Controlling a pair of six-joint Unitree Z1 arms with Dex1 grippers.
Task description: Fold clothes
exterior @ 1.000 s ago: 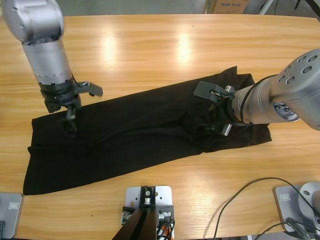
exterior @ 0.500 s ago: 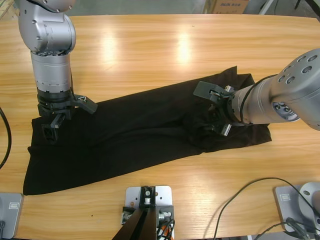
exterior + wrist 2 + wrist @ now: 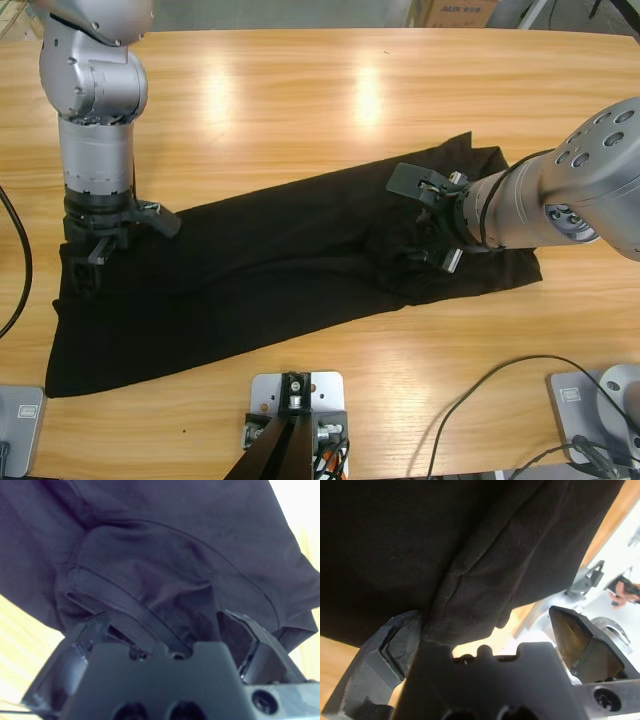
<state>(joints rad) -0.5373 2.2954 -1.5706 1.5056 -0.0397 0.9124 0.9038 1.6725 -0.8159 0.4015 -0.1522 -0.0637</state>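
The black shirt (image 3: 290, 265) lies as a long, once-folded band across the wooden table (image 3: 330, 100), the left gripper (image 3: 95, 255) and right gripper (image 3: 432, 225) both stand open over its ends, so more folds remain, I think.

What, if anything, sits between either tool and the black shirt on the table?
Nothing visible does. The left tool is already at the shirt's left end, with a hemmed fold between its open jaws. The right tool is on the bunched cloth at the other end. Only bare table surrounds the shirt.
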